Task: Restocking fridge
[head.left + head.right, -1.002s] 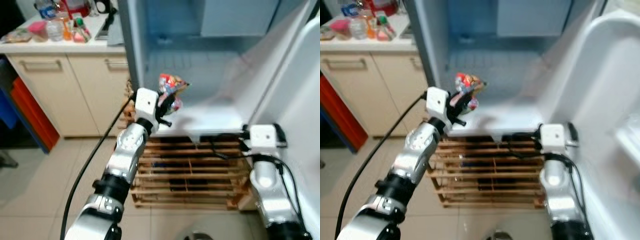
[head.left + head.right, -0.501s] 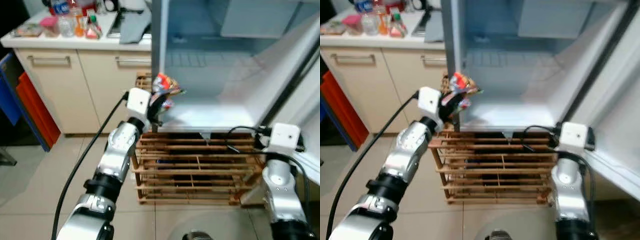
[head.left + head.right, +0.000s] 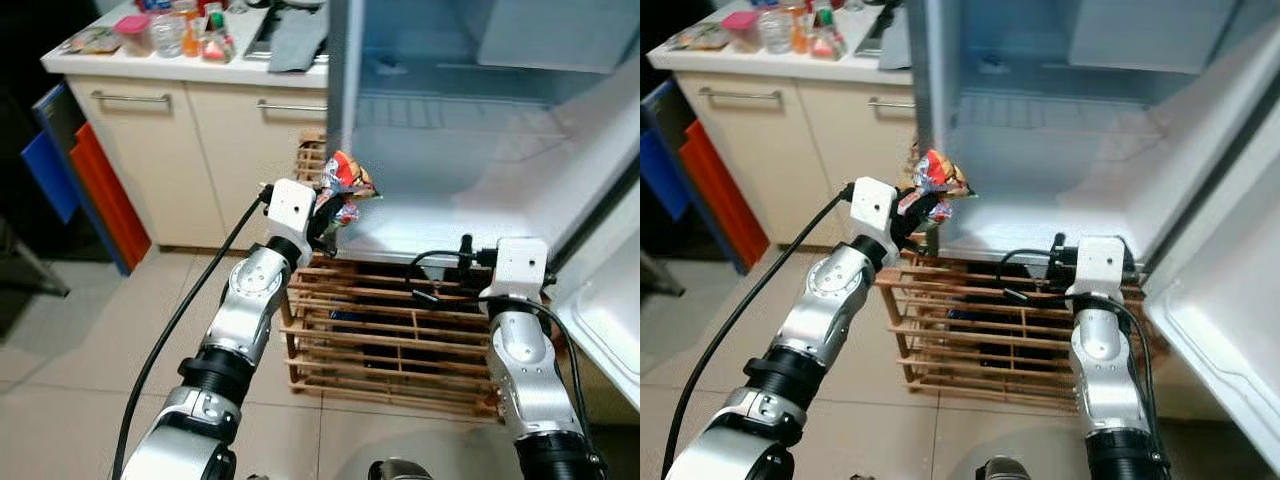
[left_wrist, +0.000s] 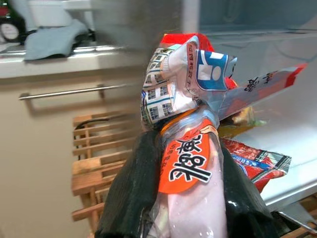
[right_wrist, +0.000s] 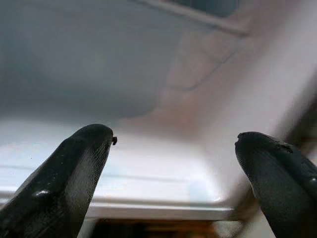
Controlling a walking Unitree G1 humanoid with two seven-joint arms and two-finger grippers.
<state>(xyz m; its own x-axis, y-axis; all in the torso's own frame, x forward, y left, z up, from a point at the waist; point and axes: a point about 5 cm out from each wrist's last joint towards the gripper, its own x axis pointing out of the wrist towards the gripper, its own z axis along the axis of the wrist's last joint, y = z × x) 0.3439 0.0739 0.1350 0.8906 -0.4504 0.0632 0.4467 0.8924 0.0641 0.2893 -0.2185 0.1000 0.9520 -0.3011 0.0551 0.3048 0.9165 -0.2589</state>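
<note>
The left gripper's point(image 3: 335, 205) fingers point(image 4: 129, 198) clamp a crinkled snack packet point(image 4: 190, 124) at the open fridge's point(image 3: 470, 150) front left corner. The right gripper's point(image 5: 173, 163) fingers spread wide before its white floor. Below sits a wooden crate point(image 3: 390, 335); a cluttered counter point(image 3: 190, 65) stands left, over tiled floor point(image 3: 80, 370).

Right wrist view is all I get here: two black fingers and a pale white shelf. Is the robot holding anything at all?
Observer: Not in that hand. The right gripper is open over the fridge floor. The left gripper is shut on a snack packet.
Operator: Is the packet inside the fridge?
Observer: Not yet. It sits at the fridge's front left corner, about at the opening's edge.
Operator: What's under the fridge?
Observer: A wooden slatted crate, standing on the tiled floor.
Operator: Anything else nearby?
Observer: A counter to the robot's left, with bottles and a grey cloth on top.
</note>
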